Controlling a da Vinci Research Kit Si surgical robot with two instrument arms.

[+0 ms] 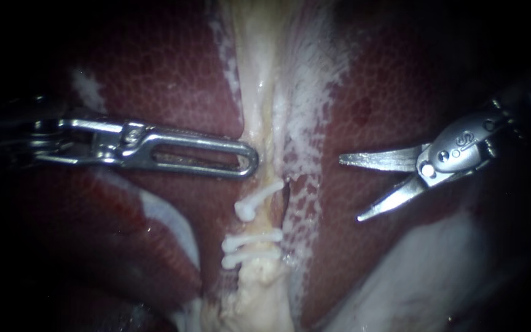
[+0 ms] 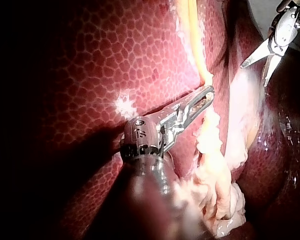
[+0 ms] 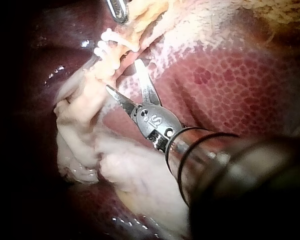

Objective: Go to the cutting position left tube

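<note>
Endoscope close over liver (image 1: 167,74), right wrist view sharing clips (image 1: 250,237)

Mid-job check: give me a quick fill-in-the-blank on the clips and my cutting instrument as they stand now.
The right instrument has its blades ____, gripping nothing. The pale tube carries ____ white clips. The dark red tissue on both sides of the tube is the ____.
Missing words: open; three; liver.
</note>
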